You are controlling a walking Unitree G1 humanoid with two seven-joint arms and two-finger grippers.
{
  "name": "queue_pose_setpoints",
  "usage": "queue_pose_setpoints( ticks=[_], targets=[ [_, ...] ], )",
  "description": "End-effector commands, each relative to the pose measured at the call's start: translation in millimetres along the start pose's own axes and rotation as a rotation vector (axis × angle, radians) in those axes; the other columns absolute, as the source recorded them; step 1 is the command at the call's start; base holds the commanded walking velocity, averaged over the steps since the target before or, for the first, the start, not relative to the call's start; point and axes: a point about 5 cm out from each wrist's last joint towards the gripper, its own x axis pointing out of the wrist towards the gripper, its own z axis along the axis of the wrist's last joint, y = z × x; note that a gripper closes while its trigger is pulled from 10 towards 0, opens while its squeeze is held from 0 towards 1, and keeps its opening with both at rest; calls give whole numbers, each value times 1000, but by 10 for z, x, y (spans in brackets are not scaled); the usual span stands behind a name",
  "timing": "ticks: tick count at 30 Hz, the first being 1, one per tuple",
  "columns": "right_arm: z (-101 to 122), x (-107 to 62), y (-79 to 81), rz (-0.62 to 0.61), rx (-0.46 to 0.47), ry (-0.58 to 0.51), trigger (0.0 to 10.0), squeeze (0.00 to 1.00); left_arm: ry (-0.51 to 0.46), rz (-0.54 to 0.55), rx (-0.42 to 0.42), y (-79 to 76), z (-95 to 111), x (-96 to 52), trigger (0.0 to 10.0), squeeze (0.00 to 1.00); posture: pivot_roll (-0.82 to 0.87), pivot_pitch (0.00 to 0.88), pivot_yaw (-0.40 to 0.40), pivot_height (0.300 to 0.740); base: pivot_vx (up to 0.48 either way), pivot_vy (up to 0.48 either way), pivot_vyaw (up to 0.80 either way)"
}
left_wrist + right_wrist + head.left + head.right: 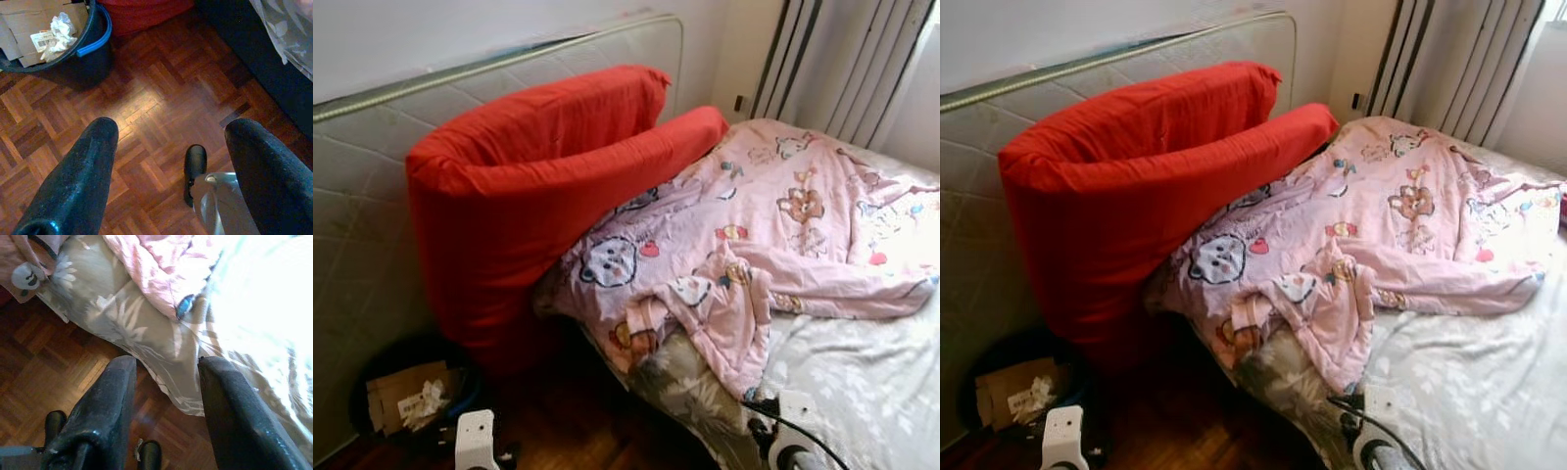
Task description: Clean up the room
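Note:
A crumpled pink cartoon-print quilt lies across the bed, one corner hanging over the near edge. A big red folded cushion leans against the grey mattress standing by the wall and rests one end on the quilt. My left gripper hangs open above the parquet floor, holding nothing. My right gripper is open too, over the bed's edge where the grey floral sheet drapes down. Both wrists show low in the eye views.
A dark bin with a blue rim holds cardboard and crumpled paper, standing on the floor beside the red cushion. A grey striped curtain and bright window lie beyond the bed. A narrow strip of wood floor runs between bin and bed.

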Motion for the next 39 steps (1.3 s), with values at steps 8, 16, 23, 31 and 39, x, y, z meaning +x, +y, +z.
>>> queue_pose_setpoints(
  ticks=[8, 16, 23, 31, 39],
  targets=[
    [-47, 13, 169, 19, 11, 3, 10000, 0, 14, -3, 7, 28, -48, -15, 10000, 0, 118, 0, -13, 740, 300, 0, 0],
    [-38, 32, 351, 39, 19, -9, 10000, 0, 14, -5, 10, -1, -24, -4, 10000, 0, 114, 7, -8, 740, 304, 0, 0],
    [117, 47, 268, 56, 22, -69, 10000, 0, 11, -8, 9, -2, -11, 0, 10000, 0, 109, 13, -6, 740, 296, 0, 0],
    [343, 100, 393, 63, 25, -110, 10000, 0, -12, -3, 9, 16, 44, 11, 10000, 0, 105, 25, -6, 740, 217, 0, 0],
    [480, 109, 483, 87, -3, -178, 10000, 0, -85, -8, 0, 6, 230, 48, 10000, 0, 97, 37, -4, 740, 0, 0, 0]
  ],
)
